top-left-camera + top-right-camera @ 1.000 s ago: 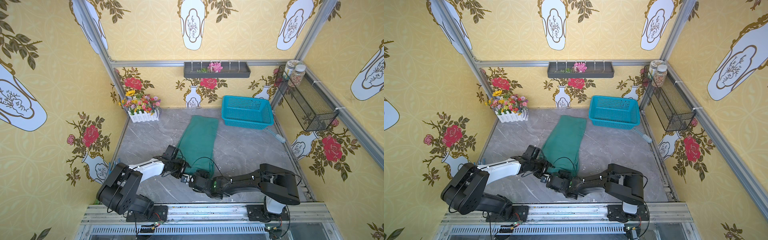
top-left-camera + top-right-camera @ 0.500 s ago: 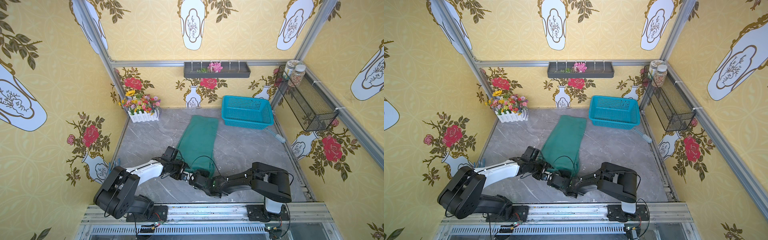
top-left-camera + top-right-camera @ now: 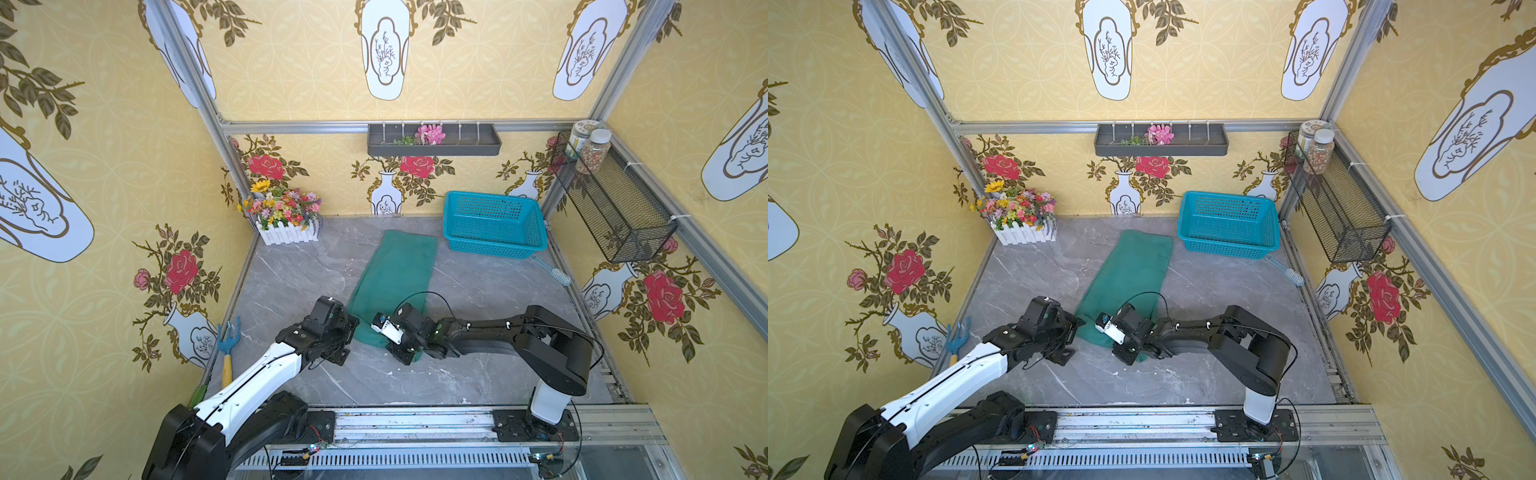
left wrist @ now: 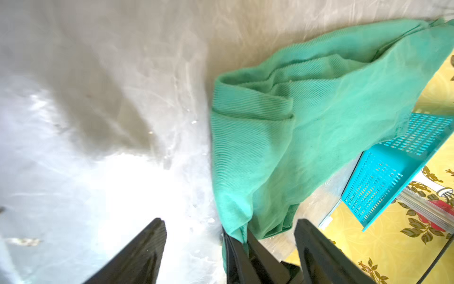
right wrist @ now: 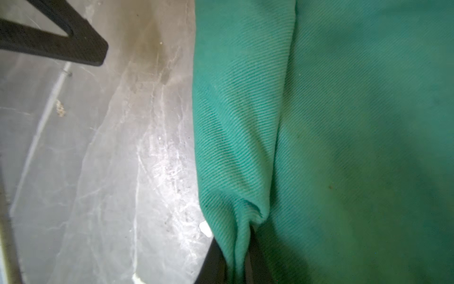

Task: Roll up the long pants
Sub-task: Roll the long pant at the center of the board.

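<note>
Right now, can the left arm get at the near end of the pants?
Probably yes. The left gripper sits beside the near end of the long pants, jaws open, nothing between. But the right gripper pinches that end close by, so closing could bump it.

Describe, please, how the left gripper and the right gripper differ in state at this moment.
1. The left gripper has its fingers wide apart; the right gripper has its fingers closed together.
2. The left gripper holds nothing, while the right gripper pinches a fold at the edge of the pants.
Shared: both sit low over the table, close beside each other at the end of the pants nearest the robot.
</note>
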